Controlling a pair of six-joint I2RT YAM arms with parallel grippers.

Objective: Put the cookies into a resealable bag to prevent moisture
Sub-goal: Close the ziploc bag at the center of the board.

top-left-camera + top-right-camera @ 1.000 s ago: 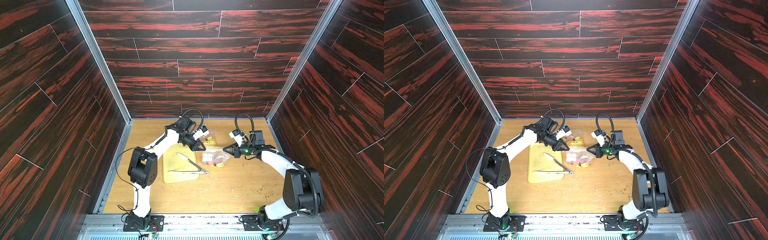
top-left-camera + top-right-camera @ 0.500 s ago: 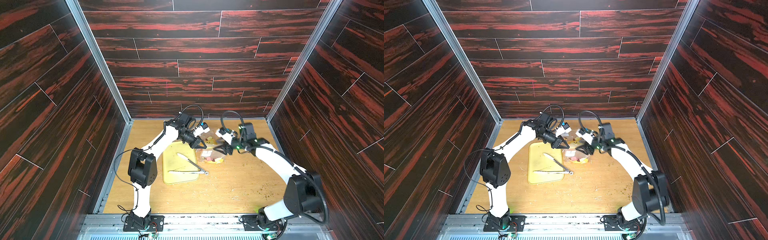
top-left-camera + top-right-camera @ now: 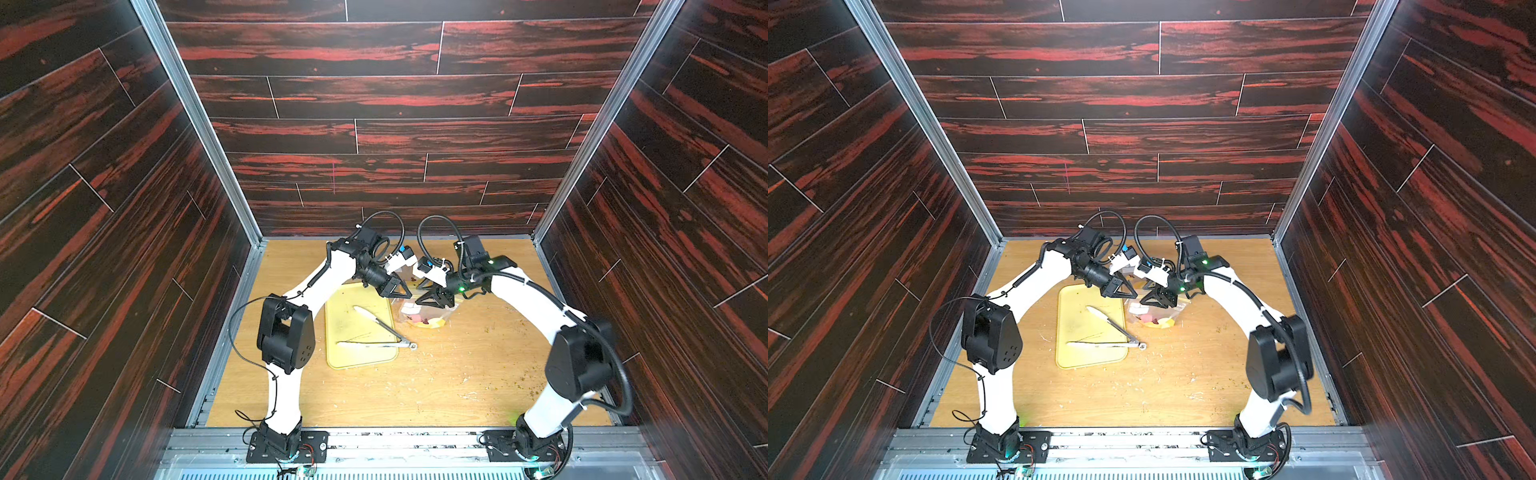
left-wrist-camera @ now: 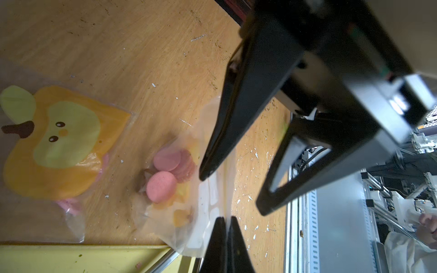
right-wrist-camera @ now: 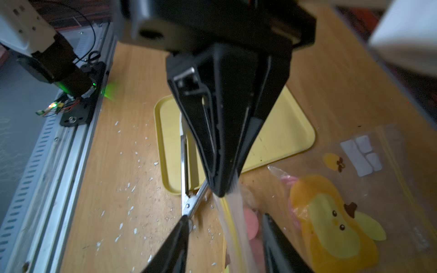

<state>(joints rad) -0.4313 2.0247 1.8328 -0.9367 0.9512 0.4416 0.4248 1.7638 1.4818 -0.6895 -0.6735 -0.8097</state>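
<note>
Both top views are bright and evenly lit: the bench (image 3: 457, 374) glows pale, the dark wall panels (image 3: 374, 95) carry streaks of sheen, and shadows on the wood are faint and soft. Straight lines bow toward the frame edges. The left wrist view is well lit, yet the right pincer (image 4: 233, 192) looms close and out of focus. The right wrist view is dim, perhaps underexposed; the bag (image 5: 319, 189) smears along its raised edge, and a green lamp (image 5: 110, 91) flares.

We see a wooden table (image 3: 457, 386) in the lower centre of both top views. On it lie a yellow tray (image 3: 345, 320), a clear bag (image 3: 428, 318) just to its right, and scattered crumbs (image 3: 490, 332).
</note>
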